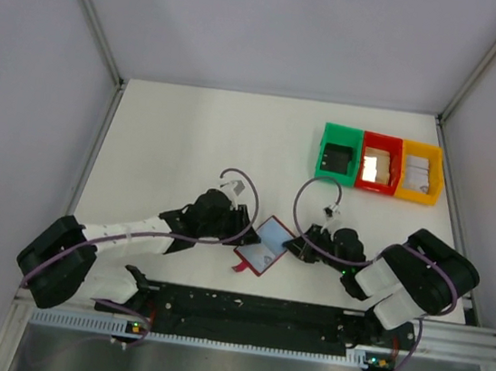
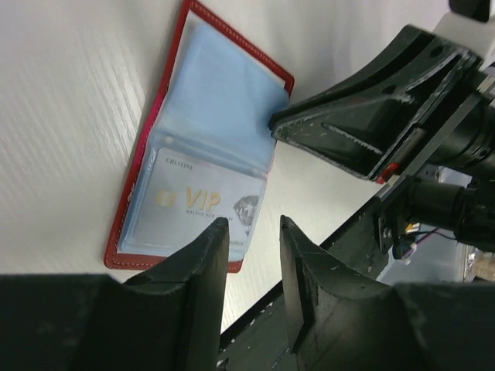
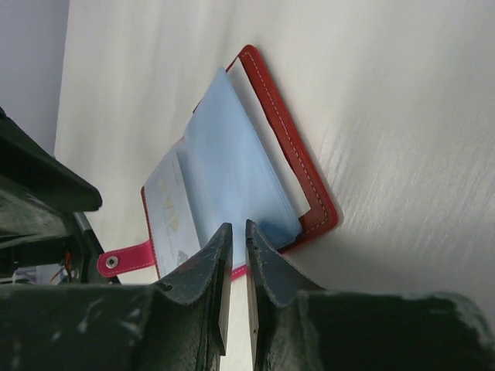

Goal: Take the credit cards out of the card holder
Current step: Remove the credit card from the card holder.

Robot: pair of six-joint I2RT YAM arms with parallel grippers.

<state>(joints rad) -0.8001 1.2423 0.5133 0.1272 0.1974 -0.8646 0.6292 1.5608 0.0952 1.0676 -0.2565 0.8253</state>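
Note:
The dark red card holder (image 1: 260, 247) lies open on the table between my two grippers, its pale blue plastic sleeves (image 2: 216, 93) showing. A pale credit card (image 2: 193, 205) with gold "VIP" lettering sits in the lower sleeve. My left gripper (image 2: 254, 222) is open with nothing between its fingers, its tips above the holder's edge. My right gripper (image 3: 238, 226) is nearly shut, its tips at the edge of a raised blue sleeve (image 3: 232, 162), which it seems to pinch. The red cover (image 3: 298, 162) lies flat beneath, its pink snap tab (image 3: 128, 259) to the left.
At the back right stand a green bin (image 1: 337, 153), a red bin (image 1: 379, 163) and a yellow bin (image 1: 420, 172), each with a card inside. The black base rail (image 1: 249, 314) runs along the near edge, close to the holder.

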